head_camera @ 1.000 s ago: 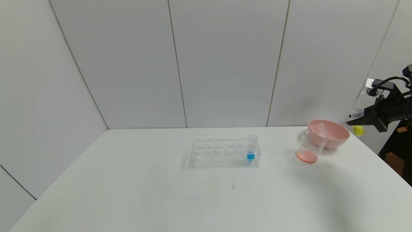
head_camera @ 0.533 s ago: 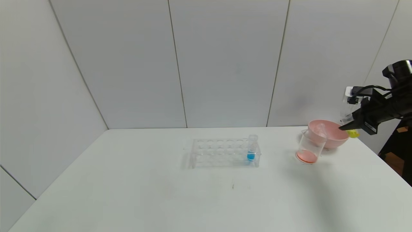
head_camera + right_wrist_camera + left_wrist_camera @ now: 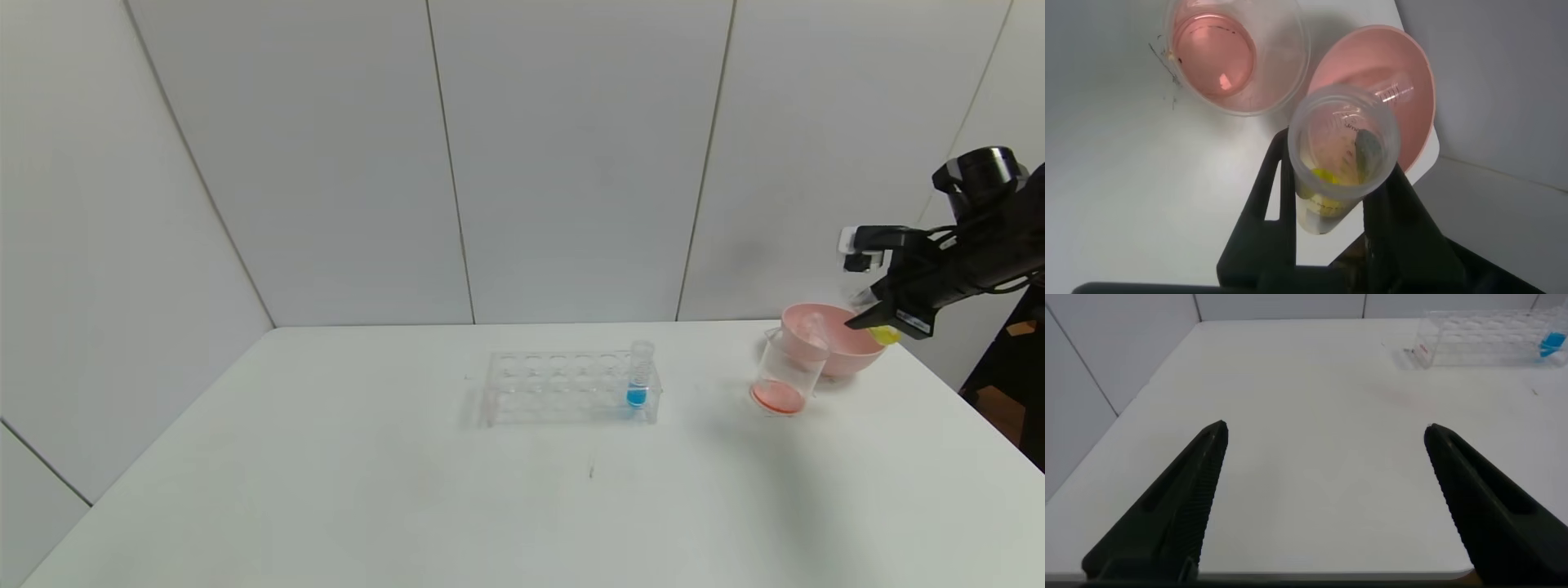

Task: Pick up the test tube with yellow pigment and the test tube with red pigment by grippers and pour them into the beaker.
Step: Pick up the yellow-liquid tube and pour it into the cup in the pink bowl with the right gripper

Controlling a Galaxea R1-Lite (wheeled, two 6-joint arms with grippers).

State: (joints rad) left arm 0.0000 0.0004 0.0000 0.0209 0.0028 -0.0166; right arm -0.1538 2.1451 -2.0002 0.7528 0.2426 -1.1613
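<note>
My right gripper [image 3: 865,317] is shut on the test tube with yellow pigment [image 3: 884,333] and holds it tilted in the air over the pink bowl [image 3: 849,353], just right of the beaker. In the right wrist view the gripper [image 3: 1337,167] clamps the tube [image 3: 1343,131], with yellow liquid at its bottom. The beaker [image 3: 782,374] stands on the table with orange-red liquid in its bottom; it also shows in the right wrist view [image 3: 1237,53]. No tube with red liquid shows; a clear empty tube [image 3: 813,327] lies in the bowl. My left gripper [image 3: 1323,433] is open and empty over the table's left part.
A clear rack [image 3: 563,390] stands mid-table with a blue-liquid tube [image 3: 639,377] at its right end. The pink bowl [image 3: 1372,65] sits right behind the beaker near the table's right edge. The white table [image 3: 408,490] is walled by grey panels at the back and left.
My right gripper has moved left and a little forward with the yellow tube, from the bowl's right rim to over the pink bowl, and the tube has tilted more.
</note>
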